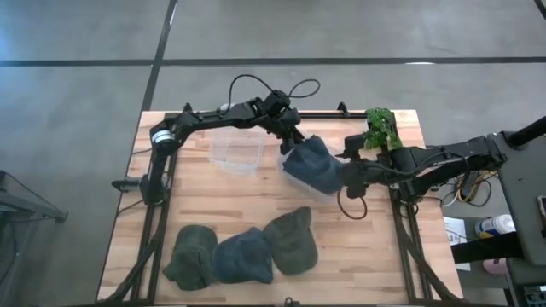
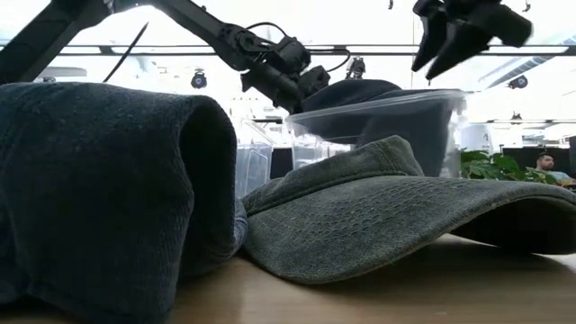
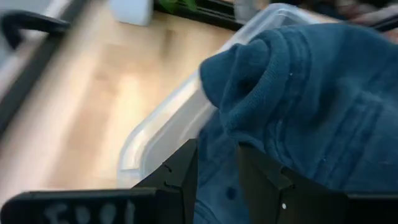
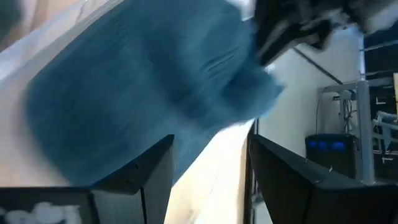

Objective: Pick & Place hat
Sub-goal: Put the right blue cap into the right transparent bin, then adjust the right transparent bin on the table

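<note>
Blue hat [image 1: 314, 162] lying in clear plastic bin [image 1: 300, 182] near table's [image 1: 375, 239] middle-right, bulging over rim; same hat filling left wrist view [image 3: 311, 106] and right wrist view [image 4: 143, 93].

Left gripper [image 1: 290, 141] at hat's far-left edge, fingers [image 3: 180, 180] set close together with blue fabric showing in narrow gap between them; whether pinching fabric or merely resting against it, cannot tell. In low view, same gripper [image 2: 301, 85] pressed to dark crown [image 2: 360, 90] above bin [image 2: 396, 126].

Right gripper [image 1: 351, 175] just beside hat's right side, fingers [image 4: 143, 174] spread apart, nothing between them, hat right ahead. In low view, hanging above bin's right end [image 2: 450, 45].

Second clear bin [image 1: 237, 151] empty, left of first, under left arm. Three more hats in row along near edge: green hat [image 1: 192, 256], denim-blue hat [image 1: 243, 256], olive cap [image 1: 292, 240], each touching next. Potted plant [image 1: 382, 128] at far right corner.
</note>
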